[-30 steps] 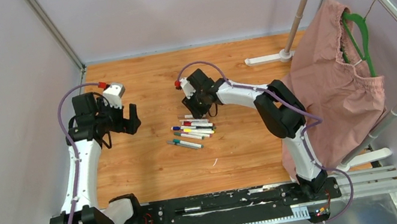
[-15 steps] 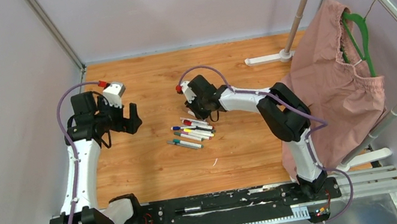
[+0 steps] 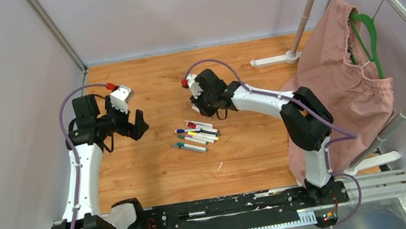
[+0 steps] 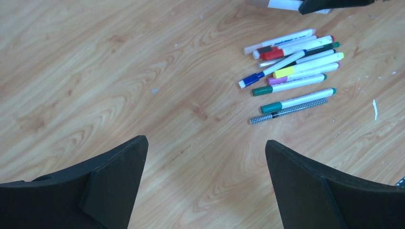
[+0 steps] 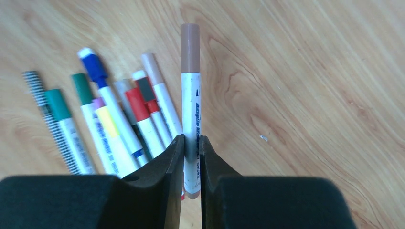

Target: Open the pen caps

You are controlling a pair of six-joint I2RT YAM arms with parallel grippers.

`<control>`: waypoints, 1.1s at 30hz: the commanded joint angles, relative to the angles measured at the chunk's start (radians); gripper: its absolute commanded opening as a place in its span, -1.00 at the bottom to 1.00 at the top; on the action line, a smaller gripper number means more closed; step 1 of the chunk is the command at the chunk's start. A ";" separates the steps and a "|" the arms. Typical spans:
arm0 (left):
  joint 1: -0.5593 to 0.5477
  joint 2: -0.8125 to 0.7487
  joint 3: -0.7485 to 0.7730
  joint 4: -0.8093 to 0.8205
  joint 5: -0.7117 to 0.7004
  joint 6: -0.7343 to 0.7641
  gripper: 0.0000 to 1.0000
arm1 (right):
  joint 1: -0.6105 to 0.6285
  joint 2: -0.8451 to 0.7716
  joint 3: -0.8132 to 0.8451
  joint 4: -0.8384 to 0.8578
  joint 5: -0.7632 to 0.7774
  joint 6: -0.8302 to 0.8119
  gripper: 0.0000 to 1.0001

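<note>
Several white markers with coloured caps lie in a pile (image 3: 197,134) on the wooden table; the pile also shows in the left wrist view (image 4: 291,71) and the right wrist view (image 5: 110,119). My right gripper (image 5: 191,143) is shut on a white marker (image 5: 190,105) with a brown cap (image 5: 189,46), held above the pile's far right edge (image 3: 206,109). Red (image 5: 137,104), blue (image 5: 94,68), yellow (image 5: 108,121) and green (image 5: 57,104) caps sit on the lying markers. My left gripper (image 4: 205,148) is open and empty, to the left of the pile (image 3: 139,125).
A pink cloth (image 3: 340,91) on a green hanger (image 3: 365,37) hangs from a metal rack (image 3: 393,1) at the right. The rack's white foot (image 3: 272,60) lies at the back of the table. A black patterned pen (image 4: 289,111) lies at the pile's near edge.
My right gripper has lifted the brown-capped marker slightly up and right from the pile. My left gripper has shifted a little to the right, still open.
</note>
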 commanded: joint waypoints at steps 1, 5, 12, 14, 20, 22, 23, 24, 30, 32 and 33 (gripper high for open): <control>0.005 -0.046 -0.013 0.024 0.151 0.126 1.00 | 0.003 -0.110 0.022 -0.078 -0.109 0.070 -1.00; -0.036 -0.074 -0.046 0.035 0.242 0.243 1.00 | 0.008 -0.190 0.005 -0.112 -0.278 0.163 -1.00; -0.112 -0.213 -0.139 0.035 0.227 0.627 0.99 | 0.031 -0.236 0.023 -0.211 -0.492 0.275 -1.00; -0.112 -0.228 -0.136 0.022 0.227 0.684 0.97 | 0.050 -0.230 0.045 -0.246 -0.523 0.280 -1.00; -0.230 -0.340 -0.169 -0.052 0.187 1.014 0.79 | 0.118 -0.207 0.109 -0.286 -0.590 0.313 -1.00; -0.268 -0.377 -0.197 -0.084 0.154 1.147 0.71 | 0.135 -0.198 0.131 -0.287 -0.613 0.328 -1.00; -0.282 -0.391 -0.208 -0.093 0.141 1.189 0.66 | 0.142 -0.195 0.139 -0.287 -0.621 0.332 -1.00; -0.292 -0.404 -0.218 -0.094 0.132 1.214 0.62 | 0.148 -0.191 0.147 -0.287 -0.631 0.337 -1.00; -0.317 -0.452 -0.248 -0.099 0.134 1.285 0.36 | 0.160 -0.169 0.171 -0.286 -0.660 0.361 -1.00; -0.335 -0.456 -0.253 -0.111 0.115 1.321 0.19 | 0.162 -0.165 0.178 -0.286 -0.666 0.366 -1.00; -0.340 -0.455 -0.253 -0.117 0.109 1.333 0.07 | 0.163 -0.163 0.183 -0.286 -0.668 0.368 -1.00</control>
